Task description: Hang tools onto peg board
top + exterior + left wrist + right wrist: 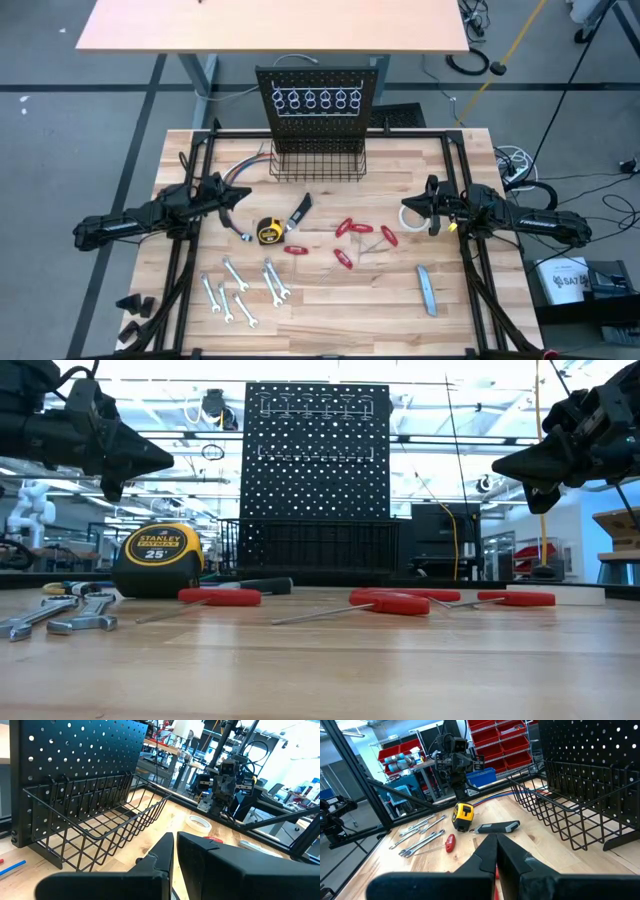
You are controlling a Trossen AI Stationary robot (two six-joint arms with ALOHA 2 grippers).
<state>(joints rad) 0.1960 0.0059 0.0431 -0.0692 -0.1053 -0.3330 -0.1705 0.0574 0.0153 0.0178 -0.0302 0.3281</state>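
Pincer point(228, 197) idle; grey bar point(427, 290) seemingly front-to-back.

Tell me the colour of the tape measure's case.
Yellow with black trim; the tape measure shows best in the low view.

Tools point(300, 245) flat before upright peg board point(318, 100)
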